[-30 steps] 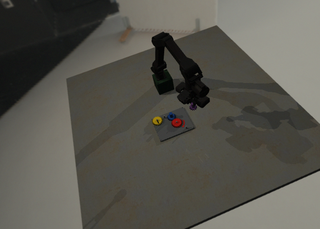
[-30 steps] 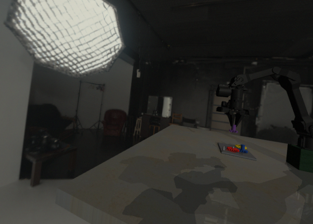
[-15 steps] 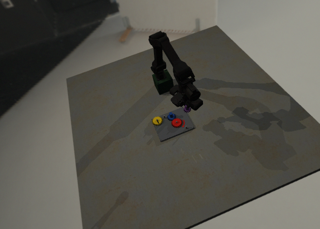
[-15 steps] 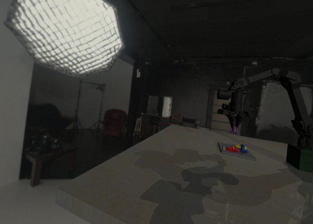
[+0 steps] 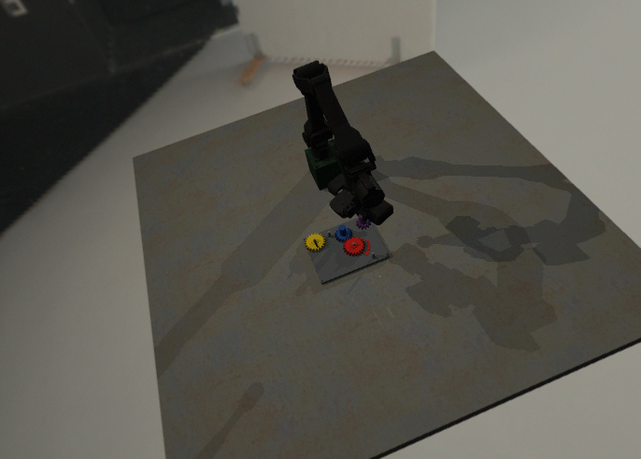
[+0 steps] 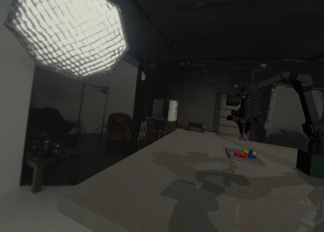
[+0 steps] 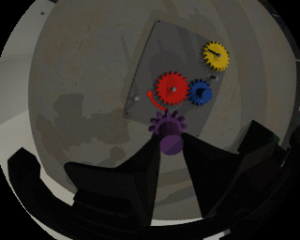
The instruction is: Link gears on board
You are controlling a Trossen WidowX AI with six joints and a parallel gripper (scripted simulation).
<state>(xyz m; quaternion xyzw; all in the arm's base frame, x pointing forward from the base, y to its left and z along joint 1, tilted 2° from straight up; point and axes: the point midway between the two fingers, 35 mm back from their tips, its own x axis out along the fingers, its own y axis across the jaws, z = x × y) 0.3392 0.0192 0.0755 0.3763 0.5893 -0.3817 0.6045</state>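
My gripper (image 7: 170,138) (image 6: 244,133) is shut on the purple gear (image 7: 168,125) (image 6: 243,138) (image 5: 363,223) by its knob and holds it in the air above the board's near edge in the wrist view. The grey board (image 5: 334,271) (image 6: 254,163) (image 7: 163,44) bears the red gear (image 5: 354,246) (image 6: 240,155) (image 7: 169,89), with the blue gear (image 5: 343,234) (image 6: 251,156) (image 7: 199,93) beside it, their teeth at or near touching. The yellow gear (image 5: 314,243) (image 7: 216,56) has a black stripe. A bare peg (image 5: 329,234) (image 7: 214,78) stands between the blue and yellow gears.
Another bare peg (image 5: 373,255) (image 6: 231,152) (image 7: 137,97) stands near a board corner, past the red arrow (image 5: 366,252) (image 7: 155,101). The arm's green base (image 5: 320,168) (image 6: 311,163) stands behind the board in the top view. Arm shadows fall on the table.
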